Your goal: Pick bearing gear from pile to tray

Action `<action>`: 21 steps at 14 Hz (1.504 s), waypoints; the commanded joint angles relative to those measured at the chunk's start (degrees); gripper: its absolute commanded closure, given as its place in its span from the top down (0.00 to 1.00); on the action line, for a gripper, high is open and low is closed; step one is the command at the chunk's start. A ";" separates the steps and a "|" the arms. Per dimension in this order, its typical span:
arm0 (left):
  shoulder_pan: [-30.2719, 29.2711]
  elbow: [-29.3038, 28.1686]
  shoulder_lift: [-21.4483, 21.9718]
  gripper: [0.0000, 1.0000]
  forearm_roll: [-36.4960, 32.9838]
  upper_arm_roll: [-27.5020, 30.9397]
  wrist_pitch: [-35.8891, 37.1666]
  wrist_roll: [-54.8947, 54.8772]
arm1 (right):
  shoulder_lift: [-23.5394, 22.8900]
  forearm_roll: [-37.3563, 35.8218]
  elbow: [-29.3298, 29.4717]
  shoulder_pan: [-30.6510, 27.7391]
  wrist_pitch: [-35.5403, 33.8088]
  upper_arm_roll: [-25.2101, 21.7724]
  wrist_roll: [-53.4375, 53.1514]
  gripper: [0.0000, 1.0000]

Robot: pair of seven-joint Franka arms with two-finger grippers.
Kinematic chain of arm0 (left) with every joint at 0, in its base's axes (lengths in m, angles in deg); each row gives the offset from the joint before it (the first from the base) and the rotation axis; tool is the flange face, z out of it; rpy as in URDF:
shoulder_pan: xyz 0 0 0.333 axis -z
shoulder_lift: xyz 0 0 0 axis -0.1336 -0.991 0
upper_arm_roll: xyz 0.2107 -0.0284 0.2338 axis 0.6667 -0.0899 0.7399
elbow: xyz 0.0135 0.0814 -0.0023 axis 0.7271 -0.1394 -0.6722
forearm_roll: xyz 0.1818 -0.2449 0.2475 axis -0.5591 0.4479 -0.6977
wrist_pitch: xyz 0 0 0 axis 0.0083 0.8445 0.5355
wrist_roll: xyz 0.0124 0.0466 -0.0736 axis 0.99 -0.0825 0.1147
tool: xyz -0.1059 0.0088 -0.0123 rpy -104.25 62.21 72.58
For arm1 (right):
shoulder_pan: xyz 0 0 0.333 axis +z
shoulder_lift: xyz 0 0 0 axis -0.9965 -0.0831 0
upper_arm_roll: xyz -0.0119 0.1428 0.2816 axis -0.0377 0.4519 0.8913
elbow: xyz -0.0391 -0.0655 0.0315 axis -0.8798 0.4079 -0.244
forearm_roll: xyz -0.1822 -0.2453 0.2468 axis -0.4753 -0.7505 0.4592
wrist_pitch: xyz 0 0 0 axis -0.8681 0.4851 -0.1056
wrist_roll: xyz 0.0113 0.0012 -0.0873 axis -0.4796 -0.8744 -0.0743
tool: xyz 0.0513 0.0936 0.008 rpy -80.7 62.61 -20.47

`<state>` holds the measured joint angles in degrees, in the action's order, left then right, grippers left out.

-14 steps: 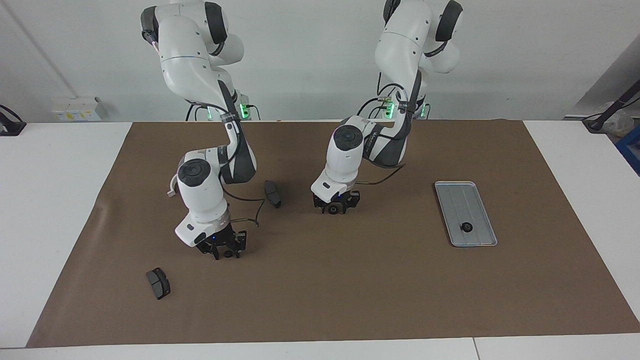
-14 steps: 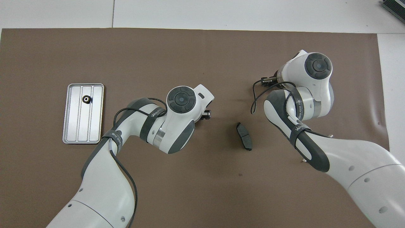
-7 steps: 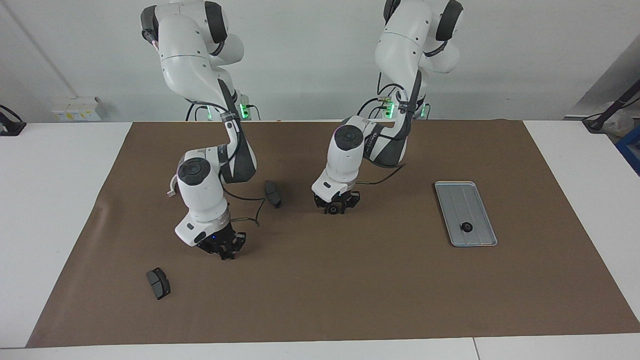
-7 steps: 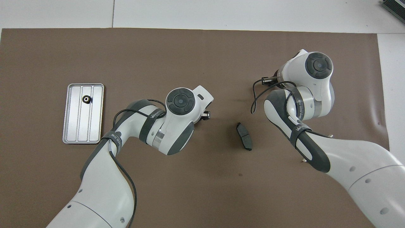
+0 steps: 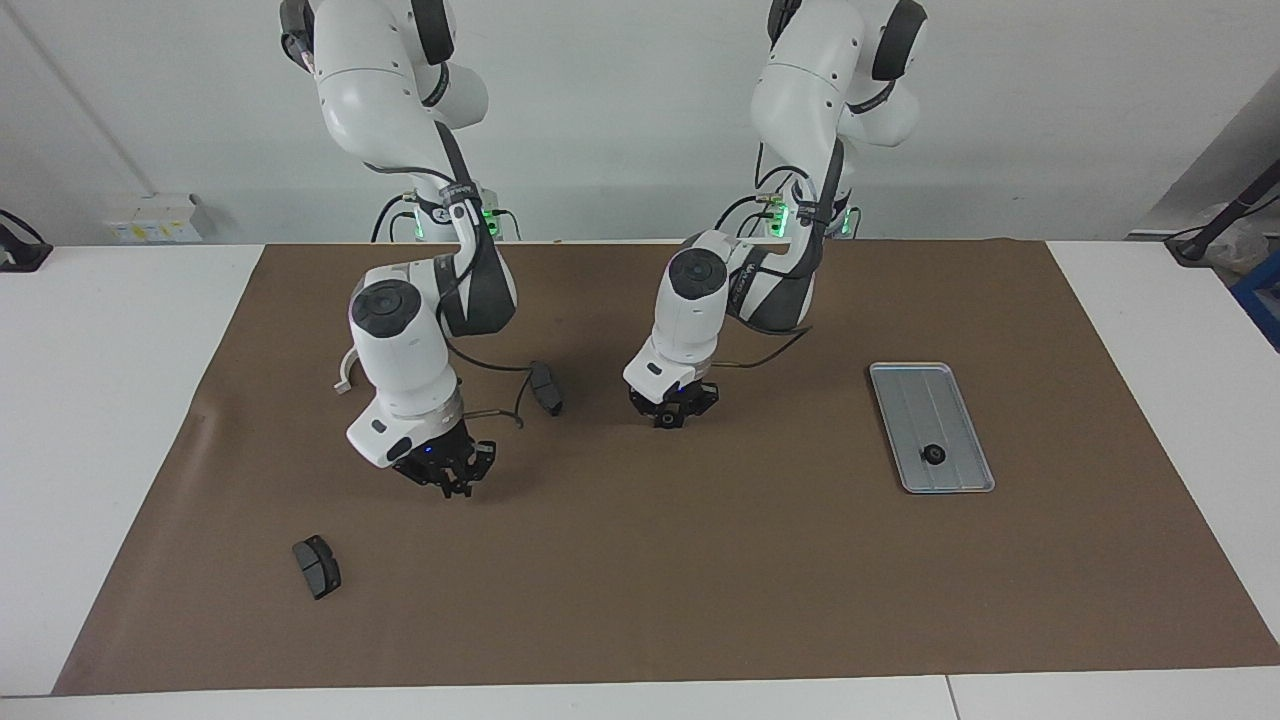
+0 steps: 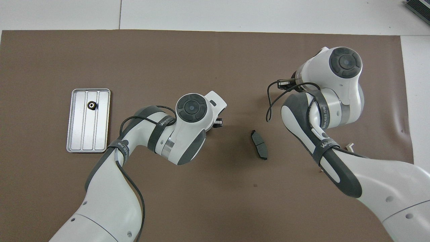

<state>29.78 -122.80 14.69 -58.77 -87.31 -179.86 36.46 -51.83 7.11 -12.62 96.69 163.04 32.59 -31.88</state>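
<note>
Change, right gripper: has lifted off the brown mat since a second ago, fingertips now drawn together; whether a ring sits between them cannot be told (too small).
Change, left gripper: low at mid-mat, fingers drawn in around a small black ring compared with a second ago; cannot tell whether the grip is complete.
Unchanged: tray, both pads, bracket in the same places.
Tray: toward the left arm's end of the mat, one black ring lying in it, rest of it bare.
Pile remains: one dark pad between the two arms, another dark pad farther from the robots near the right arm's end; white bracket partly hidden by the right arm.
Open room: wide bare mat between left gripper and tray (nothing in the way); the mat's edge farthest from the robots is well apart from both grippers.
Surface: brown mat on a white table, slight wrinkle at the right arm's end.
Room: plain white wall.
</note>
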 commanded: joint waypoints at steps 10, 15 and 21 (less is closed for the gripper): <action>-22.23 7.08 2.35 0.17 -0.63 0.80 9.88 -21.36 | -2.54 -0.81 5.88 17.27 -1.96 0.31 -23.13 0.00; -34.19 0.84 6.66 0.17 -0.55 0.81 13.13 -45.71 | -7.64 -2.73 8.54 23.87 -2.66 0.31 -29.20 0.00; -38.78 -12.60 12.73 0.18 -0.54 0.89 9.90 -56.74 | -8.70 -2.74 7.04 25.11 -1.70 0.31 -29.73 0.78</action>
<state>-8.66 -128.69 23.48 -58.90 -85.84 -167.07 -18.82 -60.30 5.42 -6.04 121.64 161.72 32.89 -60.30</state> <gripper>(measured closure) 0.639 0.604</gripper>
